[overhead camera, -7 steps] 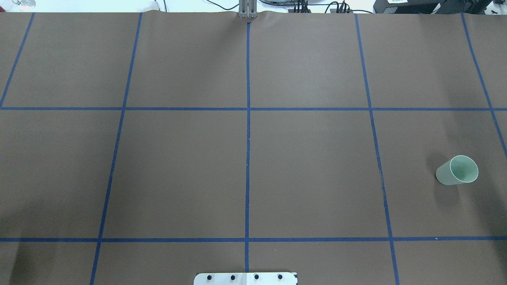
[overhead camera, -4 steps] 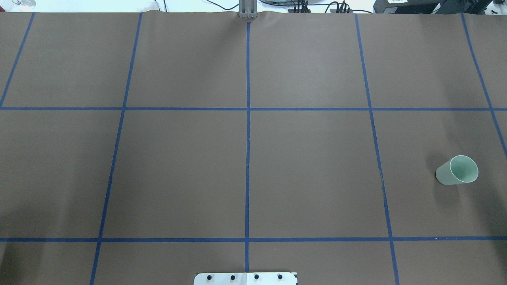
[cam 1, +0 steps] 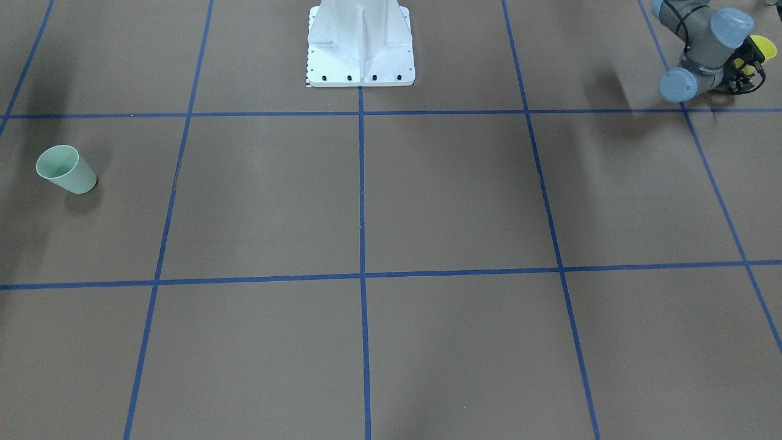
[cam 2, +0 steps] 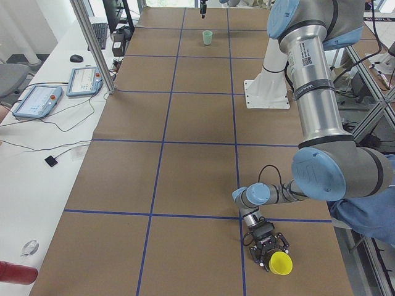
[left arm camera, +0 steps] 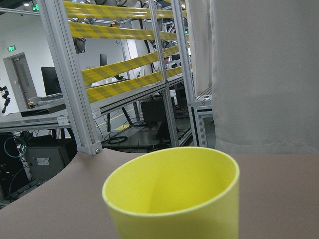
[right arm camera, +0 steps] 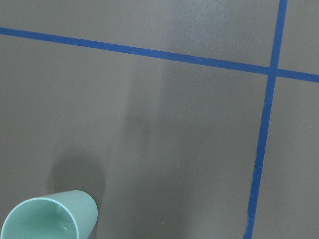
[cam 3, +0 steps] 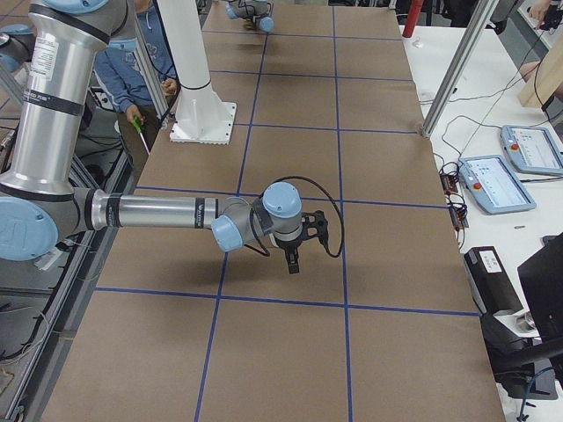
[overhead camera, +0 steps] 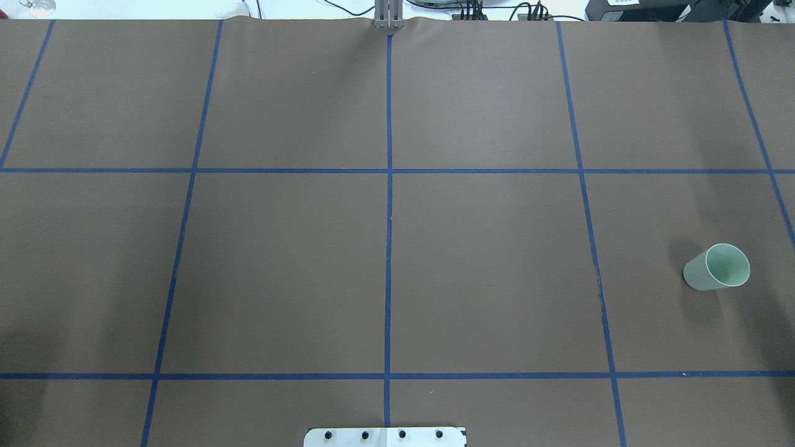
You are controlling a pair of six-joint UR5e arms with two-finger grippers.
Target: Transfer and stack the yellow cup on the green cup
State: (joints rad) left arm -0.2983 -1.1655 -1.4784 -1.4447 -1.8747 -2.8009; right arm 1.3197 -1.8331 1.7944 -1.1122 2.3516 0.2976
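Note:
The yellow cup (cam 1: 761, 46) stands upright at the table's near-left corner, and its rim fills the bottom of the left wrist view (left arm camera: 172, 191). My left gripper (cam 2: 270, 253) lies low and level at the cup (cam 2: 281, 264). It looks open, with a finger on each side of the cup. The green cup (overhead camera: 717, 268) stands upright on the right side of the table (cam 1: 67, 171), and shows at the lower left of the right wrist view (right arm camera: 47, 219). My right gripper (cam 3: 293, 261) hangs high and points down. It is open.
Blue tape lines divide the brown table cover into squares. The white robot base (cam 1: 360, 49) is at the middle of the robot's edge. A person in blue is beside the base (cam 2: 364, 213). Tablets (cam 2: 37, 98) lie on a side table.

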